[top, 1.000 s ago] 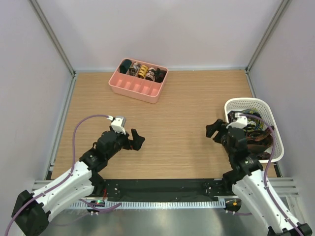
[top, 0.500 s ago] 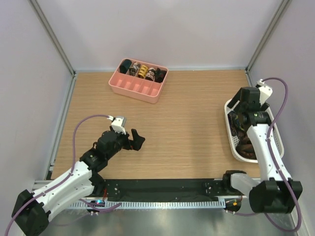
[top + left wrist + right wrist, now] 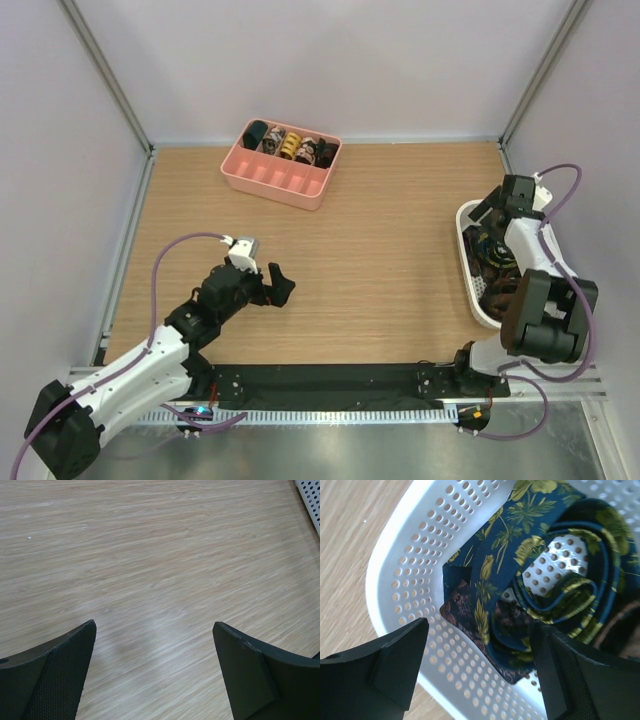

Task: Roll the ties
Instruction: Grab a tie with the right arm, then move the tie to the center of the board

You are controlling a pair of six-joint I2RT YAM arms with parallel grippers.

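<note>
Surface: pale wood table [image 3: 380, 230] stretching between pale walls [image 3: 330, 60].
Left gripper [image 3: 154, 630]: hovering over wood, fingers gaping wide, empty.
Right gripper [image 3: 480, 627]: gaping wide above the ties [image 3: 490, 565] in the white basket [image 3: 410, 565].

Our left arm [image 3: 150, 368] and right arm [image 3: 530, 245] wear white shells over black joints, each trailed by a purple cable [image 3: 153, 280]. The left end effector [image 3: 154, 626] and right end effector [image 3: 480, 625] have matte black fingers [image 3: 55, 675], mesh-textured inside.

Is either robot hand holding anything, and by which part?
Nothing is held. The left gripper is open over the table; the right gripper is open above the navy floral tie in the white basket.
</note>
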